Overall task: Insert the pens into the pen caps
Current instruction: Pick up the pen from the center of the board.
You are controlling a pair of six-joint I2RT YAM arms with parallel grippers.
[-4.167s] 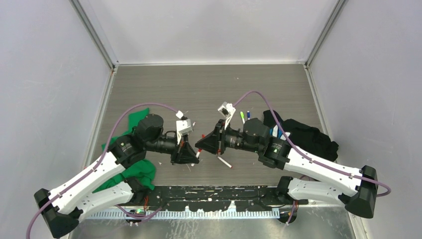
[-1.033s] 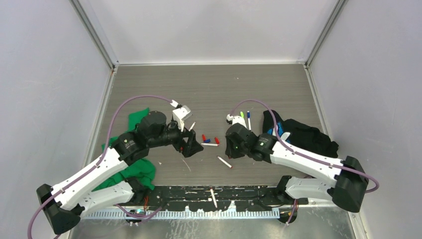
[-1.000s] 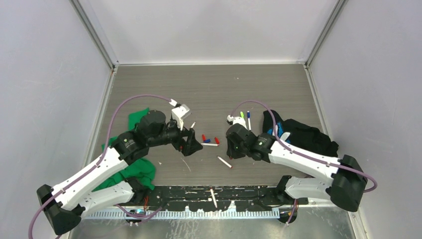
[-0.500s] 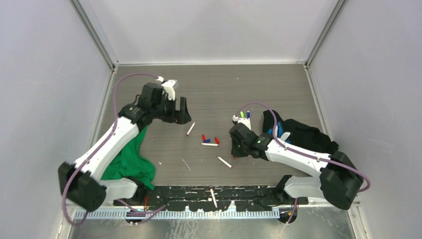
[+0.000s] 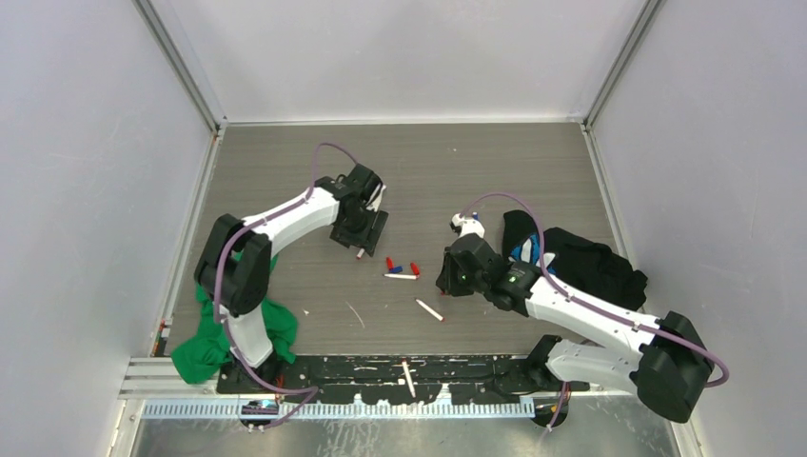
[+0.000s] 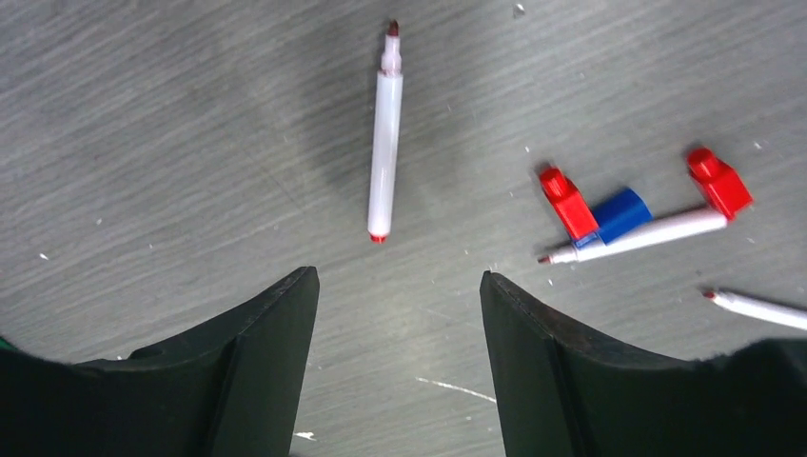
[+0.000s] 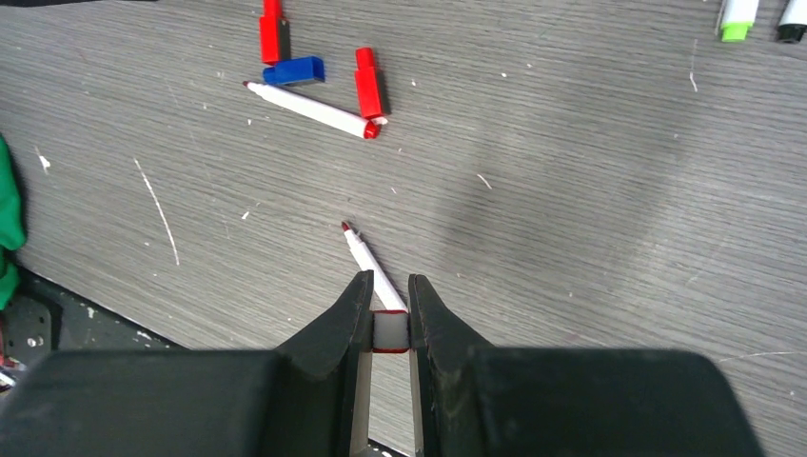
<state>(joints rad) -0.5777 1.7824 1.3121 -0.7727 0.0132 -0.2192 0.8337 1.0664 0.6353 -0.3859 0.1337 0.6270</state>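
Pens numbered 3 in the left wrist view, all bare white barrels with red tips; a lone pen (image 6: 384, 133) lay on the table (image 6: 143, 143) just beyond the left gripper (image 6: 397, 286), whose jaws stood wide apart with nothing between them; a middle pen (image 6: 633, 236) lay just beside the blue cap (image 6: 620, 211); the tip end of a third loose pen (image 6: 757, 307) showed at the right edge. Caps numbered 3: 2 red caps (image 6: 568, 202) and 1 blue, clustered around the middle pen.

The right wrist view gave what that view hid; the right gripper (image 7: 388, 281) was clamped on another red cap, nearer the arm bases than the cap cluster; 2 more ends sat at the top edge, 1 lime-green end (image 7: 738, 14) and 1 dark end (image 7: 790, 9).

Only the top view showed both cloths, 1 green cloth (image 5: 238, 328) by the left base and 1 black cloth (image 5: 590, 267) behind the right arm; it also showed 1 white stick (image 5: 407, 373) on the base rail (image 5: 476, 367), too small to tell if a pen; the lone pen was mostly hidden there.
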